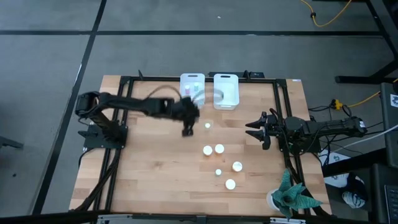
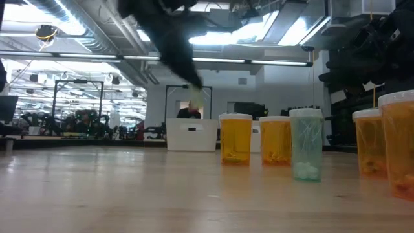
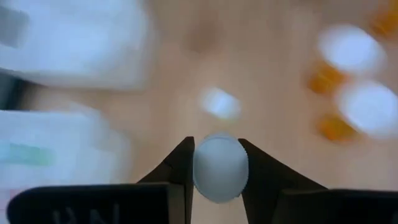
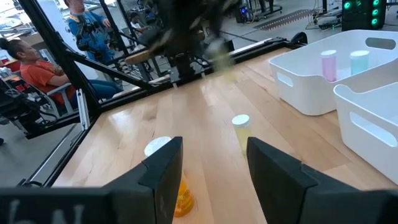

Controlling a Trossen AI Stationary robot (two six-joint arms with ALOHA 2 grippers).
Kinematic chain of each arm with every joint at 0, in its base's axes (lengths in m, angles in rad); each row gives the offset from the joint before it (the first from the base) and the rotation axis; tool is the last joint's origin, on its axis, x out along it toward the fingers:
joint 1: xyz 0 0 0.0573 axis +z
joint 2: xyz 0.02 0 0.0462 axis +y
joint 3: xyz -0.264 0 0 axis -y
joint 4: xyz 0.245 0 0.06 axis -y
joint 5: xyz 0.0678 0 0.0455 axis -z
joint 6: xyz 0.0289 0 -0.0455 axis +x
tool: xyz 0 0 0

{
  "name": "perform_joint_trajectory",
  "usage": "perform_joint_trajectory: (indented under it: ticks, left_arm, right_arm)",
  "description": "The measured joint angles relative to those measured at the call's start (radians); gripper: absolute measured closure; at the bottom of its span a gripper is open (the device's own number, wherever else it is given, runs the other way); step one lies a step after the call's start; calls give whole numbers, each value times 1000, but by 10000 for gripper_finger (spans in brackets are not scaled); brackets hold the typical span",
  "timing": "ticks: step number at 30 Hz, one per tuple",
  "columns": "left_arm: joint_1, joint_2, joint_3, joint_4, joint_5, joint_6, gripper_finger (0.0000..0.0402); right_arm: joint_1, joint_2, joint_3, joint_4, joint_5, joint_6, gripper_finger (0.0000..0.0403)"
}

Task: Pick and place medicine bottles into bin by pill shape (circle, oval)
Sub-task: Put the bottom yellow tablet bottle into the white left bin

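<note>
My table is pale wood in narrow strips, smooth, with a soft shine. The bins look like white plastic, smooth and slightly glossy. The orange bottles are clear, glossy plastic, and pills show through the walls; their caps are white and matt. The green bottle is paler, also see-through. My left gripper has dark, matt fingers around a smooth white cap. My right gripper has the same dark matt finish.

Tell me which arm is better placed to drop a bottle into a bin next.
Left. Its gripper already holds a white-capped bottle close to the bins. The right gripper waits open and empty by the table's right edge.
</note>
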Motion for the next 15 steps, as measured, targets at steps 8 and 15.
perform_joint_trajectory:
  ticks: [8, 15]
  left_arm:
    - [277, 85, 216, -26, 71, 45, 324]
    - [410, 274, 296, -43, 130, 67, 324]
  right_arm:
    - [0, 0, 0, 0, 0, -1, 222]
    - [0, 0, 0, -5, 0, 0, 222]
